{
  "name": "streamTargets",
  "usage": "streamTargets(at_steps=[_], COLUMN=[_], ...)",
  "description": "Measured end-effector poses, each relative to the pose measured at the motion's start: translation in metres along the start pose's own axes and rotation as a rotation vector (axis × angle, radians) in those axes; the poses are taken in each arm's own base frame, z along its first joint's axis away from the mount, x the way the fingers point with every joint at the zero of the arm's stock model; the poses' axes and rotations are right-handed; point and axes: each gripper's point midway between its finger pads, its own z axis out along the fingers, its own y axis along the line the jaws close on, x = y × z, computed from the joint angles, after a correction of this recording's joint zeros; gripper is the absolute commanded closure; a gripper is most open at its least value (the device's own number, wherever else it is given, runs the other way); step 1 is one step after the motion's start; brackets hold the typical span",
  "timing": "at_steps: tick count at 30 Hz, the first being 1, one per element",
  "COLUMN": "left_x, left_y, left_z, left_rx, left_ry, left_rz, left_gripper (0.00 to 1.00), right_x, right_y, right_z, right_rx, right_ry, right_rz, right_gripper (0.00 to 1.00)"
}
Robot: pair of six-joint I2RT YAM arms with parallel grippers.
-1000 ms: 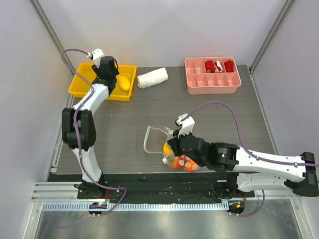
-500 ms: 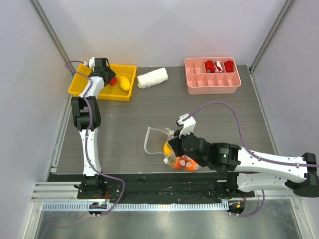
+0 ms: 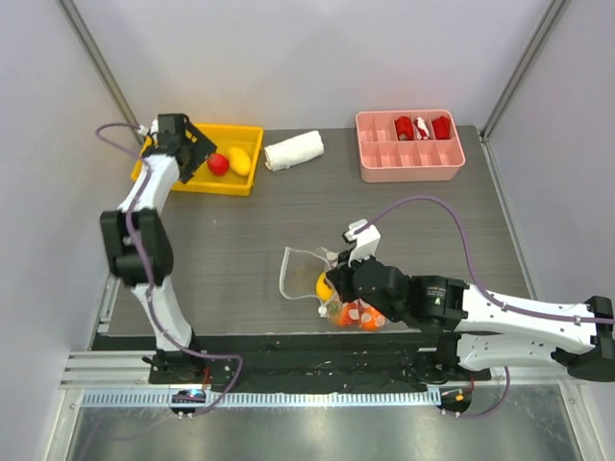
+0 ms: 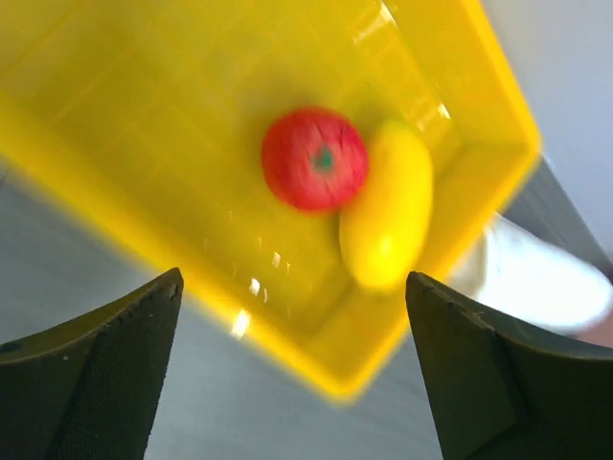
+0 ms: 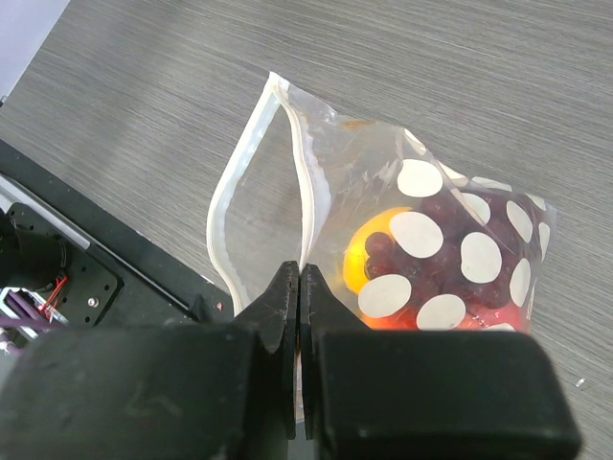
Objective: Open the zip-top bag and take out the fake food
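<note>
The zip-top bag (image 3: 306, 272), clear with white dots, lies near the table's front edge with its mouth gaping. It still holds a purple grape bunch (image 5: 450, 259), a yellow-orange piece (image 5: 367, 257) and orange-red pieces (image 3: 354, 313). My right gripper (image 5: 300, 273) is shut on the bag's white zip rim (image 5: 308, 192); it also shows in the top view (image 3: 333, 281). My left gripper (image 4: 292, 280) is open and empty, above the yellow tray (image 4: 115, 115). A red fruit (image 4: 314, 158) and a yellow fruit (image 4: 386, 216) lie in the tray (image 3: 248, 182).
A rolled white cloth (image 3: 293, 150) lies right of the yellow tray. A pink divided tray (image 3: 410, 161) with red items (image 3: 421, 127) stands at the back right. A black base strip (image 3: 288, 351) runs along the near edge.
My left gripper has opened wider above the yellow tray, and the red fruit now lies uncovered beside the yellow one. The right gripper and bag have barely moved.
</note>
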Motion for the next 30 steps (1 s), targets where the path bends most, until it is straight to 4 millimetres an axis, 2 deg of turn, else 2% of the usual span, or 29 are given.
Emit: streamTargets(at_steps=[2, 4, 6, 7, 8, 9, 10, 11, 13, 16, 19, 26, 28, 30], left_x=[0.006, 0.023, 0.043, 0.062, 0.080, 0.112, 0.135, 0.167, 0.232, 0.288, 0.312, 0.346, 0.353, 0.350], left_y=[0.001, 0.003, -0.010, -0.025, -0.034, -0.047, -0.052, -0.057, -0.051, -0.021, -0.002, -0.008, -0.007, -0.002], left_z=[-0.054, -0.115, -0.165, -0.194, -0.212, -0.234, -0.246, -0.260, -0.280, -0.290, -0.299, -0.326, -0.330, -0.331], left_rx=[0.055, 0.147, 0.276, 0.387, 0.453, 0.550, 0.599, 0.656, 0.719, 0.717, 0.716, 0.768, 0.758, 0.726], left_ry=[-0.025, -0.047, -0.061, -0.073, -0.053, -0.018, 0.018, 0.072, 0.200, 0.314, 0.358, 0.415, 0.399, 0.337], left_rz=[-0.019, -0.037, -0.032, -0.015, 0.001, 0.037, 0.063, 0.101, 0.168, 0.210, 0.207, 0.216, 0.223, 0.219], left_gripper=[0.30, 0.39, 0.45, 0.48, 0.50, 0.54, 0.55, 0.57, 0.60, 0.61, 0.64, 0.75, 0.71, 0.59], right_x=[0.000, 0.000, 0.000, 0.000, 0.000, 0.000, 0.000, 0.000, 0.000, 0.000, 0.000, 0.000, 0.001, 0.002], right_y=[0.000, 0.000, 0.000, 0.000, 0.000, 0.000, 0.001, 0.001, 0.003, 0.004, 0.006, 0.008, 0.009, 0.009], right_z=[0.000, 0.000, 0.000, 0.000, 0.000, 0.000, 0.000, 0.000, 0.001, 0.002, 0.002, 0.003, 0.004, 0.005], right_rx=[0.000, 0.000, 0.000, -0.001, -0.002, -0.003, -0.005, -0.007, -0.011, -0.015, -0.020, -0.027, -0.030, -0.030], right_ry=[0.000, 0.001, 0.000, 0.000, 0.000, 0.001, 0.001, 0.003, 0.003, 0.004, 0.005, 0.005, 0.007, 0.010], right_rz=[-0.001, -0.003, -0.003, -0.004, -0.003, -0.003, -0.003, -0.004, -0.004, -0.004, -0.003, 0.000, 0.000, -0.001], right_gripper=[0.99, 0.98, 0.99, 0.99, 0.98, 0.99, 0.98, 0.99, 0.99, 0.99, 0.99, 0.99, 0.99, 0.99])
